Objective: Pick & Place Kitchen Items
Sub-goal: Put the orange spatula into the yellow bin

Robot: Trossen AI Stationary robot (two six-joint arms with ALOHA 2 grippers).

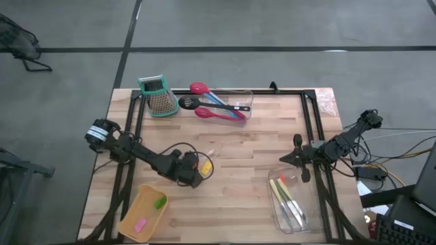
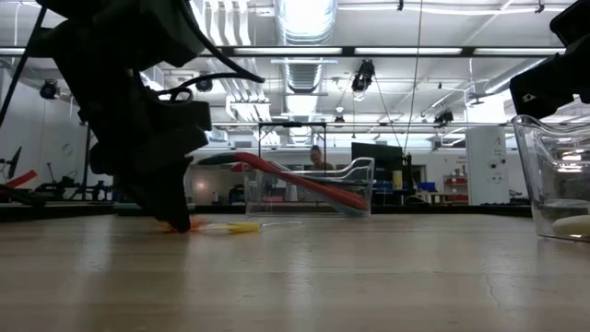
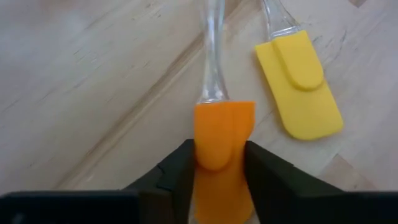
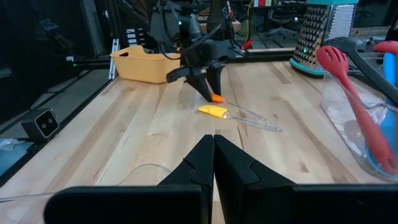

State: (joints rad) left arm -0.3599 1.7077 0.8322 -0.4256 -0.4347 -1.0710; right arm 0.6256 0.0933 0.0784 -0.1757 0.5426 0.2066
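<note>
An orange-headed spatula (image 3: 224, 143) with a clear handle (image 3: 213, 56) lies on the wooden table left of centre. A yellow-headed one (image 3: 301, 84) lies flat beside it. My left gripper (image 1: 197, 173) slants down over the orange head and is closing on it; it also shows in the right wrist view (image 4: 208, 87). My right gripper (image 1: 285, 160) waits shut above the table's right side, near a clear bin. My left gripper is closing to pinch the orange head by its two side edges (image 3: 198, 140) between its two fingers. The fingers slant down from above and from the table's left. The clear handle runs on away from the fingers, and the spatula lies low on the table (image 4: 216, 98).
A tan bin (image 1: 143, 211) with a green and a pink piece sits at the near left. A clear bin (image 1: 235, 109) holding red and blue spoons and a black ladle stands at the far edge beside a teal-topped grater (image 1: 158, 95). Another clear bin (image 1: 289, 201) holds long tools at the near right.
</note>
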